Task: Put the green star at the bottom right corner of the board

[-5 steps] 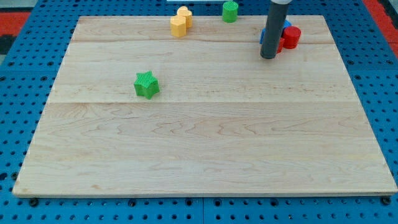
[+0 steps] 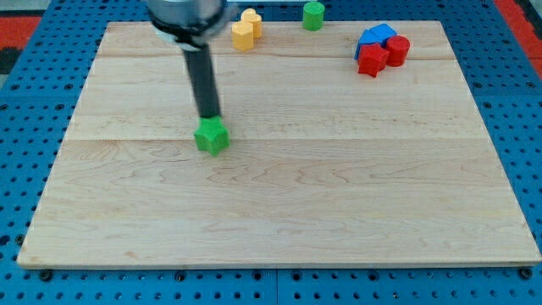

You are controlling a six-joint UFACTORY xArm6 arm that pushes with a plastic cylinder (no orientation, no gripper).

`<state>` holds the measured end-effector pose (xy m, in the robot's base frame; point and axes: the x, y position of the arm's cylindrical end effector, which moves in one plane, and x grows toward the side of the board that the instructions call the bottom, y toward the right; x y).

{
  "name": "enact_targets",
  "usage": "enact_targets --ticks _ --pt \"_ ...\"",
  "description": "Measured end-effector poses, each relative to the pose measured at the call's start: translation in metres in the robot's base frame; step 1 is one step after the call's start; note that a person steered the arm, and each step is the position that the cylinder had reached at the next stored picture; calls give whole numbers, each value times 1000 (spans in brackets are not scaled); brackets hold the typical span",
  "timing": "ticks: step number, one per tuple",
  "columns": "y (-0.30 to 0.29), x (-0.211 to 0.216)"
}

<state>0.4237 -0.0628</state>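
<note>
My tip (image 2: pixel 208 116) sits seemingly touching the green star (image 2: pixel 212 135) just below it; an off-centre push could spin it aside from its way to the board (image 2: pixel 339 212) corner.

My tip (image 2: pixel 208 116) was seen touching the upper edge of the green star (image 2: pixel 212 135), left of the board's (image 2: pixel 339 203) centre. Yellow blocks (image 2: pixel 246 30), a green cylinder (image 2: pixel 313 14) and clustered red (image 2: pixel 383 54) and blue blocks (image 2: pixel 376 35) were ranged along the view's top.

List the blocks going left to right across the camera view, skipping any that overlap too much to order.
Green star → yellow blocks → green cylinder → blue and red cluster. My tip sits at the star's top edge.
</note>
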Motion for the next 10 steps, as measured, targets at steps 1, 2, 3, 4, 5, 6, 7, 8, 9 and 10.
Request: enact_targets --ticks 1,2,3,4,5,6,7,8,9,10 --pt "8 12" --pt "-75 -21" --pt "-90 31" --pt "-4 64" --pt "-2 53" --pt "-52 35" --pt "-1 42" --pt "50 49" --pt "-6 30" --pt "33 13"
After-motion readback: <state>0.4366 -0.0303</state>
